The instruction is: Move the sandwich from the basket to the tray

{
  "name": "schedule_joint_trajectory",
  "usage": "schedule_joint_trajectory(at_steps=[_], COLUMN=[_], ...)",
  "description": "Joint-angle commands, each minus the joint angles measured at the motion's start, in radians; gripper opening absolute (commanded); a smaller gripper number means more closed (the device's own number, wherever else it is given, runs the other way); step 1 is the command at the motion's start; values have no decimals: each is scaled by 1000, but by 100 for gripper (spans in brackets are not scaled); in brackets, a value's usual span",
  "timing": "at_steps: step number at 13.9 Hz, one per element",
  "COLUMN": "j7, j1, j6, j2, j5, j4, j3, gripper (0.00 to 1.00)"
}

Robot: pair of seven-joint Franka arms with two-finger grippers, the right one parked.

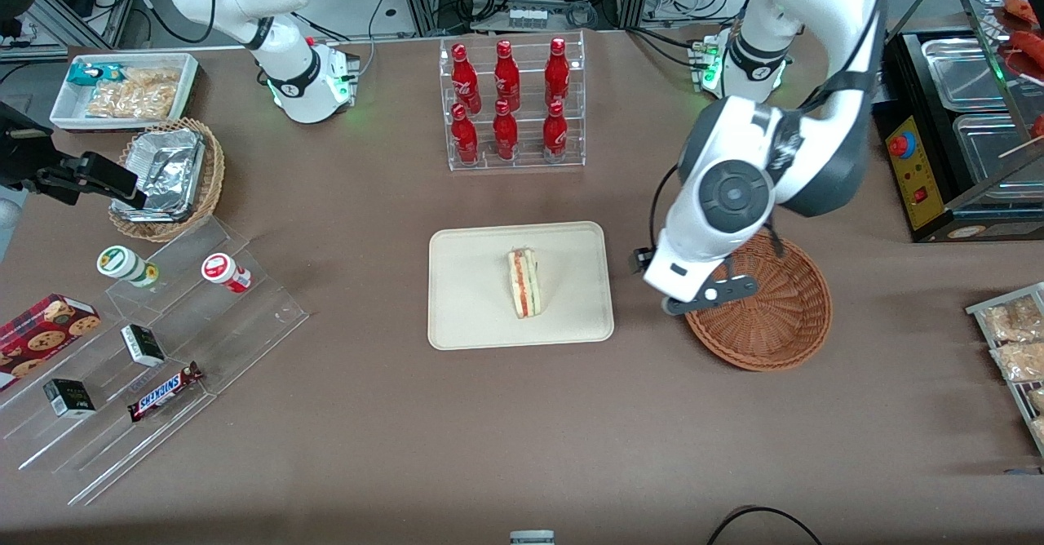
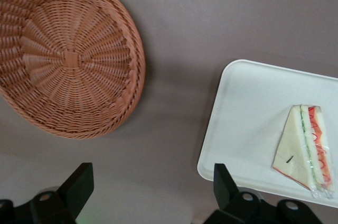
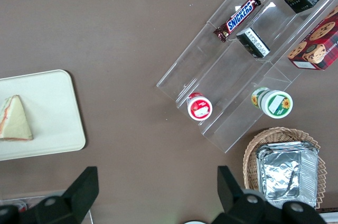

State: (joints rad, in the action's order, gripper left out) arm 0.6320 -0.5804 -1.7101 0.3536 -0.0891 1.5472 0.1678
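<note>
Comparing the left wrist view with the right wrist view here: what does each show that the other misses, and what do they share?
Only the left wrist view shows the basket, empty, and the left gripper, jaws open, above bare table between basket and tray. Only the right wrist view shows the Snickers bar, the cookie box, two small jars on the clear stepped rack, and the foil container. Both show the tray with the sandwich lying on it.

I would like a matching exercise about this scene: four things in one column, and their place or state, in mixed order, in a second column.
1. sandwich
2. basket
3. tray
4. hand

a. empty, woven
b. open, above the table between basket and tray
c. lies on the tray
d. cream, in front of the bottle rack

Pairs: 1-c, 2-a, 3-d, 4-b
</note>
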Motion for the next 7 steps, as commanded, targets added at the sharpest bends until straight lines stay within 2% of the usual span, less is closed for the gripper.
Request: schedule_joint_trajectory(at_steps=[1,2,7], j7=[-41,-81,-392], j1=[190,233,448], j6=[58,81,239], j2=[-90,-114,-238], j5=[83,98,97], j4=[43,45,53], j3=[-173,-223,-280], gripper=[100,100,100])
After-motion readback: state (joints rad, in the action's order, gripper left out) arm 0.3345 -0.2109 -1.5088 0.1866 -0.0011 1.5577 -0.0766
